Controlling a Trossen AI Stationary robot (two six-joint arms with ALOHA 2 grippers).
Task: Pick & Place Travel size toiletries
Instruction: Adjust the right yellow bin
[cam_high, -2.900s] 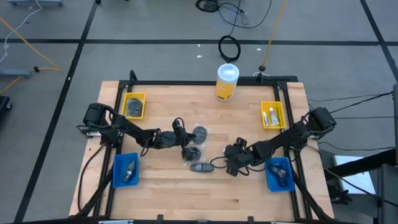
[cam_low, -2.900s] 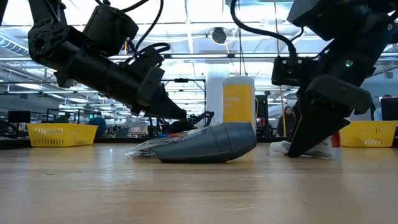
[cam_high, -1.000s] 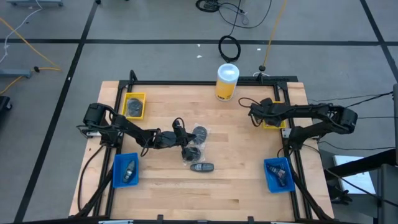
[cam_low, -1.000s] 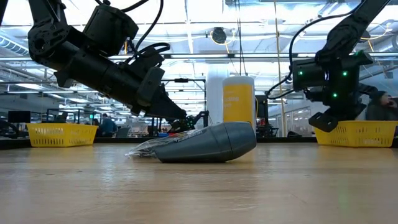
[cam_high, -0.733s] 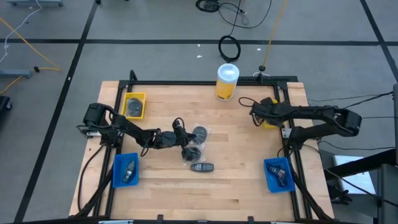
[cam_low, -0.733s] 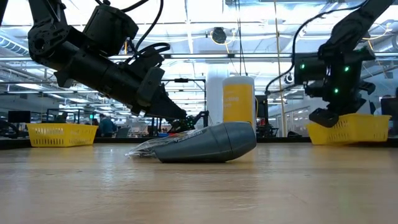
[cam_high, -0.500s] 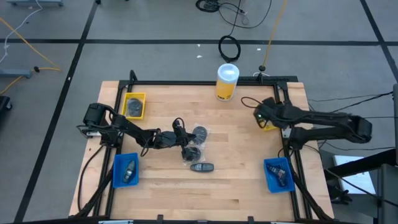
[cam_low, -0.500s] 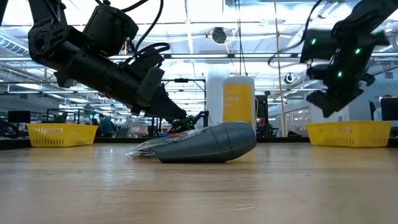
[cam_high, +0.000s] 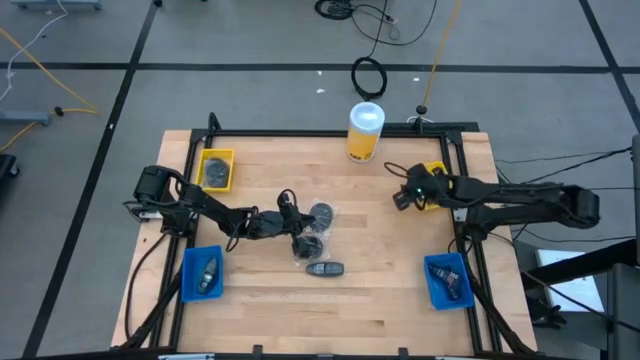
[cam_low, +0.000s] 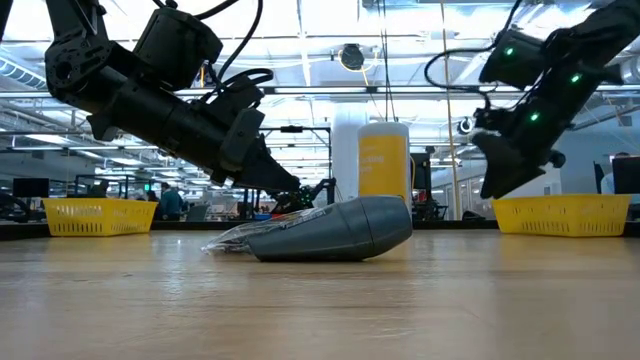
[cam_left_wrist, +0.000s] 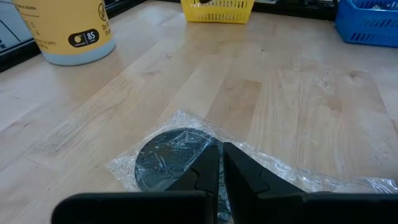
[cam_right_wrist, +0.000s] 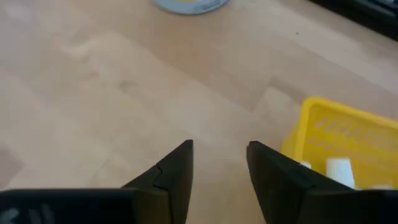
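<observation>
Left end effector (cam_high: 300, 232): shut, empty, above clear wrap of round dark grey disc (cam_left_wrist: 168, 163), centre of desk (cam_high: 380, 300). Wrap likely slippery. Dark grey oblong bottle (cam_high: 325, 268) just below. Right end effector (cam_high: 402, 196): part-open, empty, centre right beside yellow mesh basket (cam_right_wrist: 348, 146). Yellow cylinder container (cam_high: 365, 131) at upper centre, clear of path.
</observation>
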